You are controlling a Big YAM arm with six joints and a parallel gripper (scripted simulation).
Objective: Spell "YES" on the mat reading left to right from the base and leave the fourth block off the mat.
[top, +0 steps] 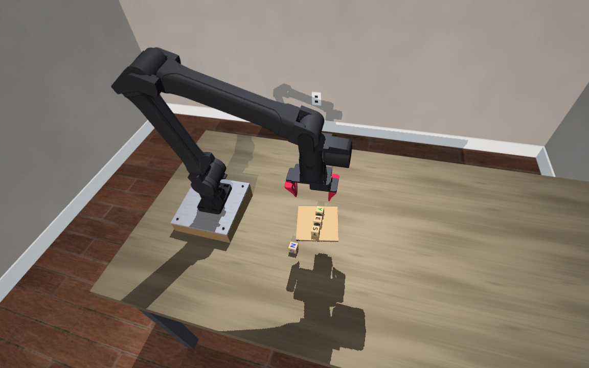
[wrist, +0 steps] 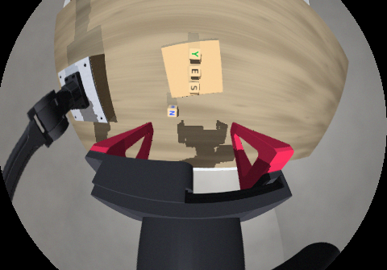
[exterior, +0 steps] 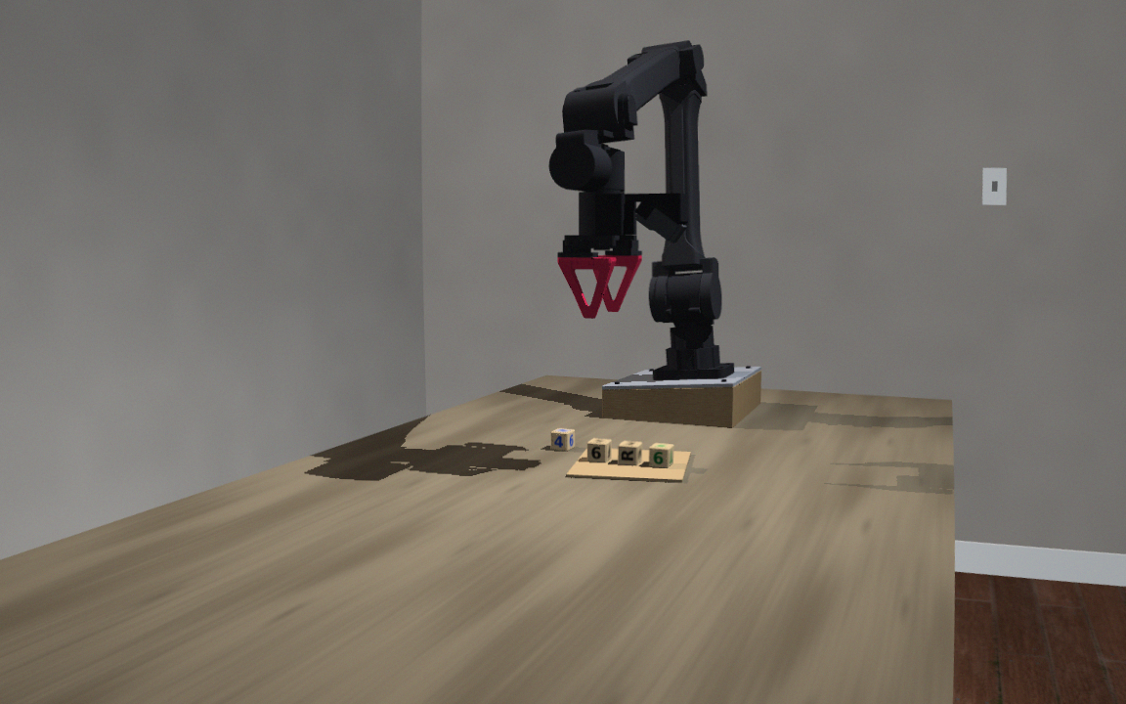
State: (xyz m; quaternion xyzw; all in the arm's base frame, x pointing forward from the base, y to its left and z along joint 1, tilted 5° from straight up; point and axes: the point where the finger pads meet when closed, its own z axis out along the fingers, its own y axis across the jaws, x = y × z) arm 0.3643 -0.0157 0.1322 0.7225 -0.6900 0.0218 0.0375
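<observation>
From my remote view: black arm holds claw [top: 311,191] [exterior: 601,313] [wrist: 192,126] high above tabletop [top: 425,237] [exterior: 462,560] [wrist: 274,76], red fingers spread fully, nothing between them. Y block [top: 319,210] [exterior: 661,455] [wrist: 195,55], E block [top: 317,219] [exterior: 629,452] [wrist: 194,72], S block [top: 315,230] [exterior: 598,451] [wrist: 194,88] sit in row on tan mat [top: 306,224] [exterior: 628,474] [wrist: 211,66]. N block [top: 292,247] [exterior: 562,439] [wrist: 172,111] sits off mat.

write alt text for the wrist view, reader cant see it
Three pale wooden letter blocks, green Y, black E and black S, stand in a row on a square tan mat. A pale block with a blue N lies off it, and the tool's red fingers are spread wide, holding nothing.
</observation>
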